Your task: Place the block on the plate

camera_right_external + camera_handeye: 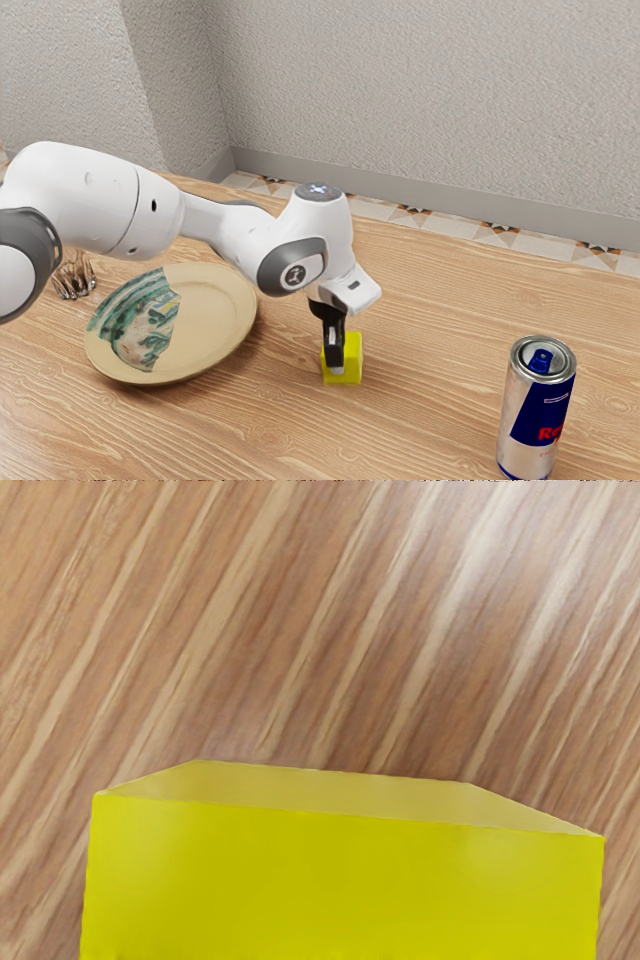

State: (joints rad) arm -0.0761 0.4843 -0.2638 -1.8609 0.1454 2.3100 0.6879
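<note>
Exterior view: the yellow block [354, 358] sits on the table [430, 400], in from the edge along the tiled floor [412, 218], between plate [215, 320] and can [540, 400]. The gripper [337, 366] is down at it; I cannot tell whether its fingers pinch it. An uneven grip could let it slip on lifting; too low a carry could catch the plate's rim.

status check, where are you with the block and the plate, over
Gripper down at yellow block. Block off the plate. Red Bull can stands on block's other side from plate, likely not in the way.
</note>
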